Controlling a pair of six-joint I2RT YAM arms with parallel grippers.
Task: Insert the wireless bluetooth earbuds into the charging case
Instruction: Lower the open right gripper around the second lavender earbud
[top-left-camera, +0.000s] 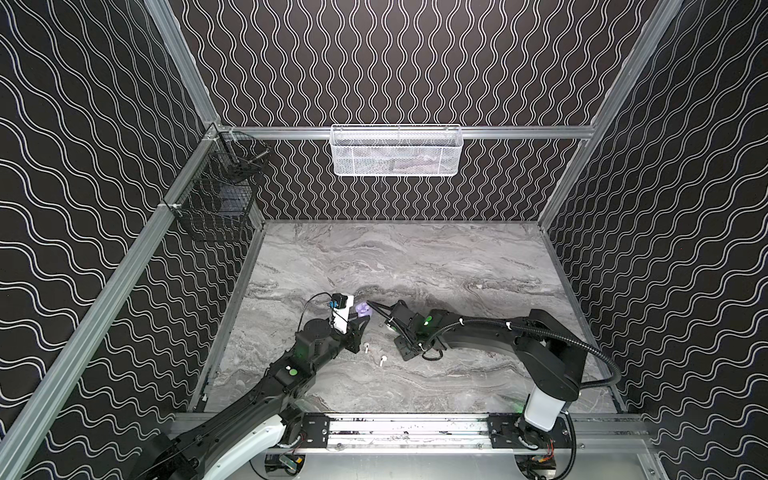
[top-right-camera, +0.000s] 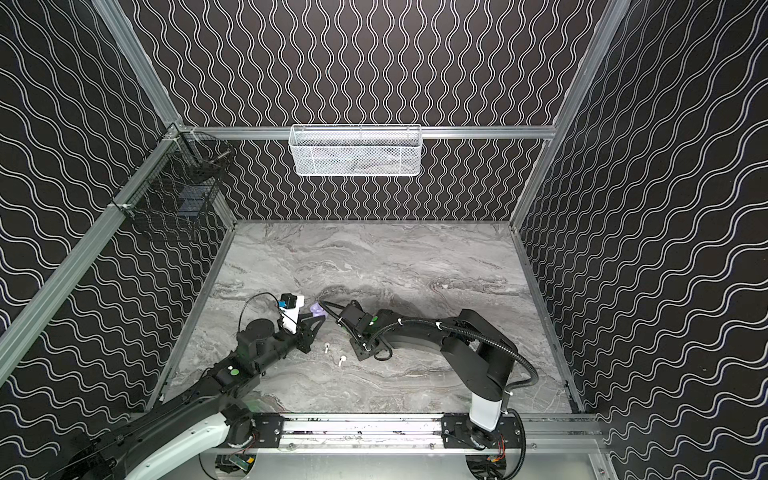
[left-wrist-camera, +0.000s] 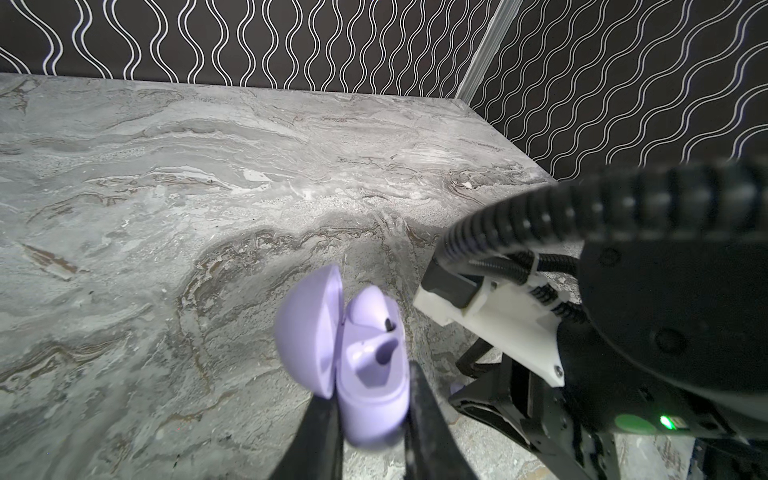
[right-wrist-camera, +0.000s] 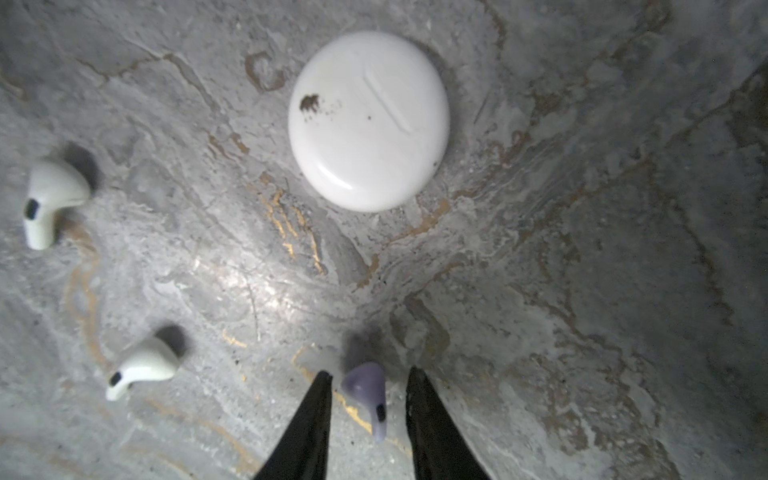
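Left claw (left-wrist-camera: 370, 384) grips the opened lilac charging case (left-wrist-camera: 370, 415); right claw (right-wrist-camera: 370, 376) straddles a loose lilac earbud (right-wrist-camera: 368, 395) on the table (right-wrist-camera: 582, 249).

In the left wrist view the left claw is closed tight on the case body. The lid (left-wrist-camera: 307, 332) is hinged open and one lilac bud (left-wrist-camera: 368, 307) sits in a well. In the right wrist view the right claw stands partly open with a finger on each side of the lilac earbud. A gap shows on both sides, so it holds nothing. A closed white case (right-wrist-camera: 369, 120) lies on the table near that earbud. Two white earbuds (right-wrist-camera: 52, 199) lie off to one side. In both top views the white earbuds (top-left-camera: 366, 347) (top-right-camera: 327, 347) rest between the two arms.
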